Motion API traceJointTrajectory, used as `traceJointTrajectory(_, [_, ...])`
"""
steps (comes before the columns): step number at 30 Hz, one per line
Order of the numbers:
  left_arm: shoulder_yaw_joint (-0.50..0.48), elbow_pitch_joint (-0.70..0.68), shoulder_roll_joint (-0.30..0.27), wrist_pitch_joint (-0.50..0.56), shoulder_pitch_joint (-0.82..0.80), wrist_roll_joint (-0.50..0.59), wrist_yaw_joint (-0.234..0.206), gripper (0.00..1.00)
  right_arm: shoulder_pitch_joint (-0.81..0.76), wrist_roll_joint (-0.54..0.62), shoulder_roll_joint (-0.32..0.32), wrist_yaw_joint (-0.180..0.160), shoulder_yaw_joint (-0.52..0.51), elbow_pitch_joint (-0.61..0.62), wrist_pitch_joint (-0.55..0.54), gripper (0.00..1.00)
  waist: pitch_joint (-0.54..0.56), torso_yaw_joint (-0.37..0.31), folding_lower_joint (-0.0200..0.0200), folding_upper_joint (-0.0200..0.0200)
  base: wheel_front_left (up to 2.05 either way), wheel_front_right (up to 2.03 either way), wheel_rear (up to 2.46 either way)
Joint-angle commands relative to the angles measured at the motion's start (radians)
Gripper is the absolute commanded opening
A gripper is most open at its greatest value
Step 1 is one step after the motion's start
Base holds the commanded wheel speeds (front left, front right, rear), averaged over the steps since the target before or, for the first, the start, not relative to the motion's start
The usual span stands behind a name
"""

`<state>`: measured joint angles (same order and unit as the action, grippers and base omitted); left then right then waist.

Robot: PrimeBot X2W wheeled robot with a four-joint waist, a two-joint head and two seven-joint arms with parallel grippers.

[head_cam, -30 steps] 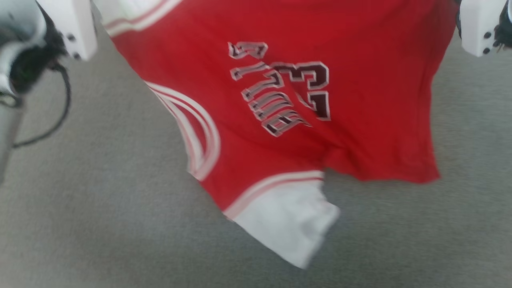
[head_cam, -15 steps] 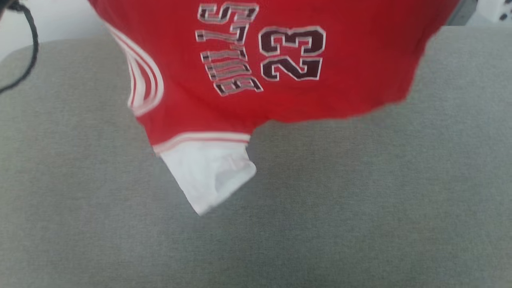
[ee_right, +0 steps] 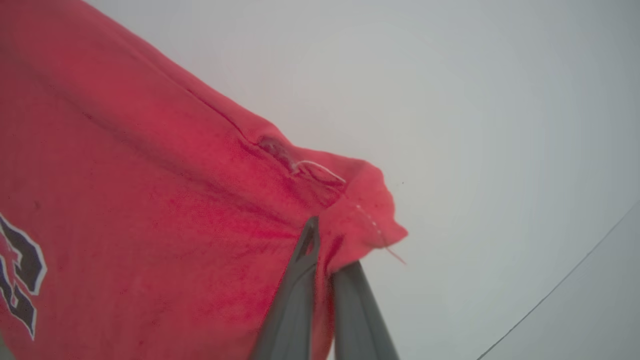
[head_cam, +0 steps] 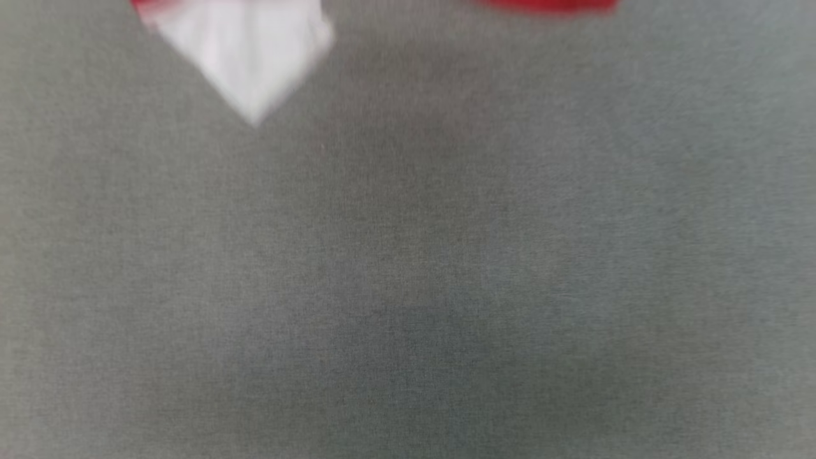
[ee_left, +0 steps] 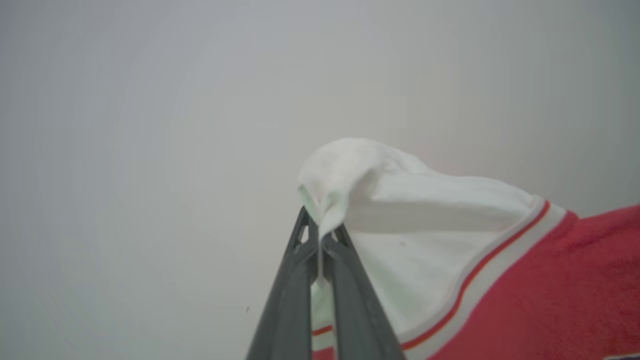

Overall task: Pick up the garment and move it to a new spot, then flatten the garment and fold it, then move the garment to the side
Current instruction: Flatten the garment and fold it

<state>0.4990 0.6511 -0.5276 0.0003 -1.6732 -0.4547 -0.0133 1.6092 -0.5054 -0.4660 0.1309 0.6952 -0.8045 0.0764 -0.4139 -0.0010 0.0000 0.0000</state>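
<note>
Grey woven covering is spreading wide beneath the robot's head, looking blurred and soft. Behind both wrists a plain pale backdrop is showing. In the right wrist view a thin dark line is running slantwise across the lower right corner; what it is I cannot tell.

Next in size, the garment is hanging up off the covering, strung between the two arms, so its long run is lying from one gripper across to the other. In the head view its lowest parts are showing at the top edge. A white sleeve is pointing its corner down toward the covering at the upper left, and a sliver of red hem is sitting well apart to the right. Whether the sleeve tip is touching the covering I cannot tell.

The left gripper is pressing its two dark fingers together on a bunched fold of white sleeve, with striped trim and red body trailing off to the lower right of that view. The right gripper is pinching a puckered red corner. A loose thread is sticking out beside it, and black, white-outlined lettering is showing at that view's left edge.
</note>
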Motion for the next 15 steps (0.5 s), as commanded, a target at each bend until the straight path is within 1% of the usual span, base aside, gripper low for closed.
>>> traceJointTrajectory(1, [-0.003,0.025,0.011,-0.054,-0.031,0.017,-0.012,0.0,0.023,0.045,0.013,0.0,-0.019,-0.034,0.041,0.0,-0.042,0.006,0.0,0.0,0.0,0.0,0.0])
traceJointTrajectory(3, [0.002,0.065,0.03,-0.141,-0.06,0.038,-0.017,0.0,0.052,0.116,0.034,0.0,-0.05,-0.091,0.103,0.0,-0.057,0.015,0.0,0.0,0.0,0.0,0.0])
traceJointTrajectory(5, [0.006,0.108,0.049,-0.197,-0.068,0.042,-0.008,0.0,0.052,0.173,0.064,0.0,-0.065,-0.136,0.131,0.0,-0.063,0.023,0.0,0.0,0.0,0.0,0.0])
traceJointTrajectory(7, [0.02,0.151,0.057,-0.22,-0.047,0.044,0.019,0.0,0.022,0.19,0.095,0.0,-0.062,-0.178,0.124,0.0,-0.061,0.03,0.0,0.0,0.0,0.0,0.0])
traceJointTrajectory(10, [0.04,0.215,0.081,-0.204,0.012,0.015,0.071,0.0,-0.029,0.179,0.112,0.0,-0.023,-0.212,0.095,0.0,-0.052,0.043,0.0,0.0,0.0,0.0,0.0])
traceJointTrajectory(12, [0.058,0.25,0.089,-0.169,0.059,-0.008,0.099,0.0,-0.078,0.136,0.123,0.0,0.009,-0.213,0.071,0.0,-0.042,0.053,0.0,0.0,0.0,0.0,0.0])
traceJointTrajectory(13, [0.058,0.267,0.093,-0.14,0.087,-0.032,0.112,0.0,-0.104,0.122,0.12,0.0,0.033,-0.21,0.051,0.0,-0.036,0.057,0.0,0.0,0.0,0.0,0.0])
traceJointTrajectory(15, [0.077,0.279,0.089,-0.093,0.141,-0.05,0.128,0.0,-0.158,0.058,0.113,0.0,0.071,-0.181,0.02,0.0,-0.025,0.065,0.0,0.0,0.0,0.0,0.0])
